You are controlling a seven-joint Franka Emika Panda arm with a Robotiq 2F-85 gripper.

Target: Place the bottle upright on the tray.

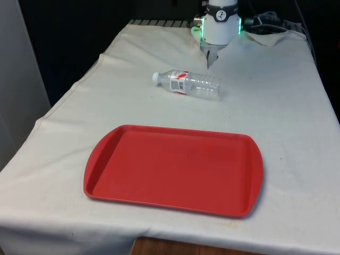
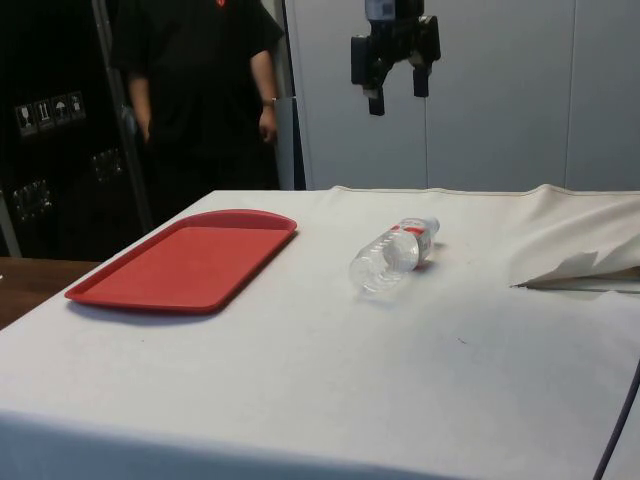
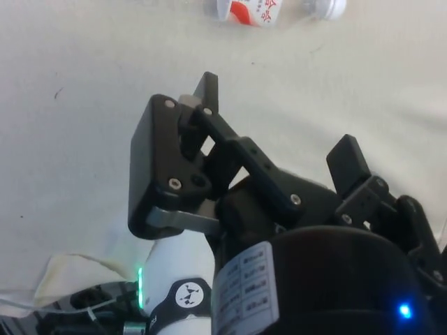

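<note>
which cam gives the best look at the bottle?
Front view: the whole bottle lies on its side, cap and label clear. Side view shows it foreshortened, base toward the camera. Wrist view catches just its label and cap at the picture's edge.

a white cloth [image 1: 287, 106] covers the desk, rumpled into a fold [image 2: 585, 265] at one edge in the side view. a wooden desk edge [image 1: 175, 247] shows under the cloth's near hem. black curtains [image 1: 74, 32] hang behind. in the side view, pale cabinet panels [image 2: 500, 90] stand behind, and a person in black [image 2: 195, 90] stands beside dark cabinets [image 2: 50, 140].
</note>
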